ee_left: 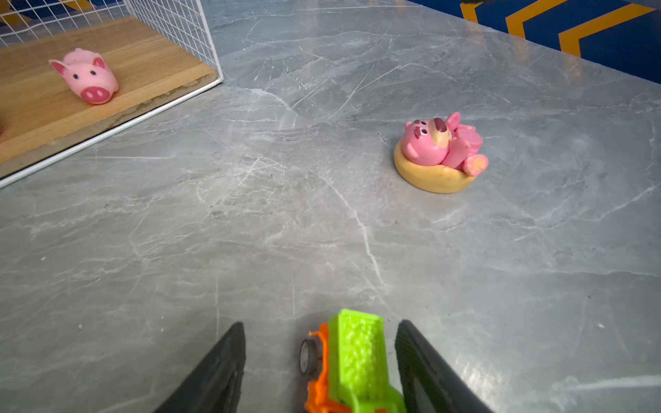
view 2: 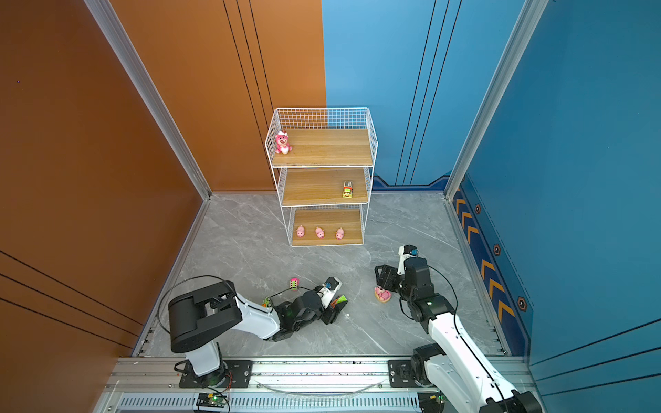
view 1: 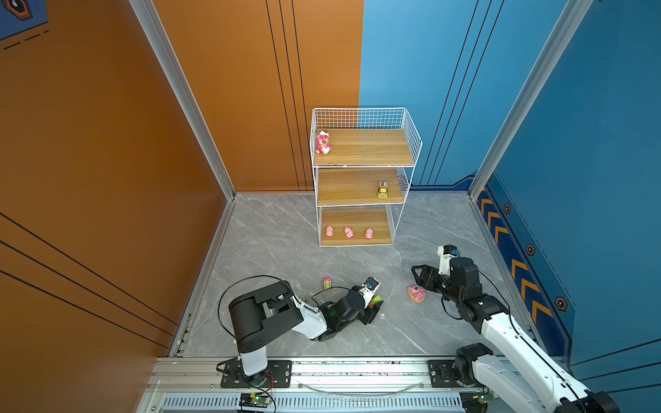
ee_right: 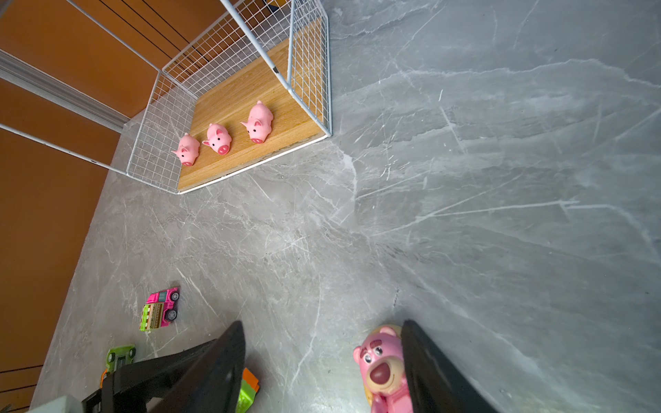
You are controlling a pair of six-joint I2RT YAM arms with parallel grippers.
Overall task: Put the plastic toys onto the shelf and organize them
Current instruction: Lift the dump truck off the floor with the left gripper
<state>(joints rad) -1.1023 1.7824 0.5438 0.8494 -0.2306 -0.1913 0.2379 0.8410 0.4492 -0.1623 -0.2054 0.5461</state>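
Marble floor point(view 1: 286, 250); left fingers point(ee_left: 221, 364) low, parted astride truck point(ee_left: 354, 357); right fingers point(ee_right: 214, 361) raised, parted above bear point(ee_right: 382, 372).

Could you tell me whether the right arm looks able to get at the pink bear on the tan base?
Probably yes: the right gripper is open, and the pink bear appears to sit on the floor below its jaws, with nothing in the gap.

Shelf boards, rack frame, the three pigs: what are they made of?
Shelf boards: light wood or wood-look laminate, matte, grain lines visible. Rack frame: thin white-coated wire grid, likely metal. Pigs: smooth, matte pink, rounded moulded shapes; plastic or soft rubber, cannot tell which.
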